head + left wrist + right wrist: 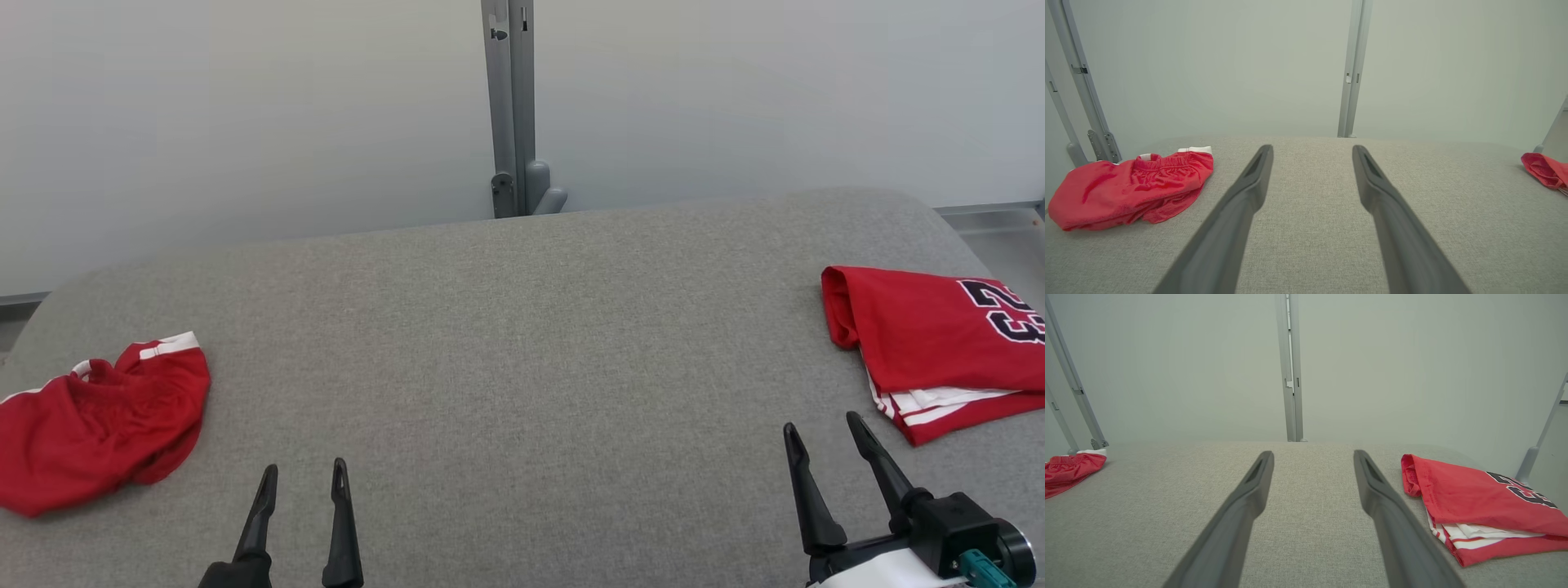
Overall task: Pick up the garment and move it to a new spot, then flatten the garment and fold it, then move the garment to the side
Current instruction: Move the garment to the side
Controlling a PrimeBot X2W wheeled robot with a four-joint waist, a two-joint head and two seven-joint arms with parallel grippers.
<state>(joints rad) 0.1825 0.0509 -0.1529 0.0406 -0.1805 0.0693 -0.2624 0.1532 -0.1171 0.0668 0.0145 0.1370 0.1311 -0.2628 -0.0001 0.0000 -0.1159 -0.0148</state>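
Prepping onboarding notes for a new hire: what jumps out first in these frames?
Two red garments lie on the grey table: crumpled shorts at the far left and a folded jersey with dark numerals at the far right. The left end effector and right end effector sit open and empty near the front edge, touching neither.

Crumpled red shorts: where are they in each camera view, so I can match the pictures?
Head view: shorts at lower left, on the grey table.
Left wrist view: shorts on the left side, mid-height.
Right wrist view: shorts at the far left edge, partly cut off.
Shared landmark: the grey post behind the table's far edge, near top centre in all three views.
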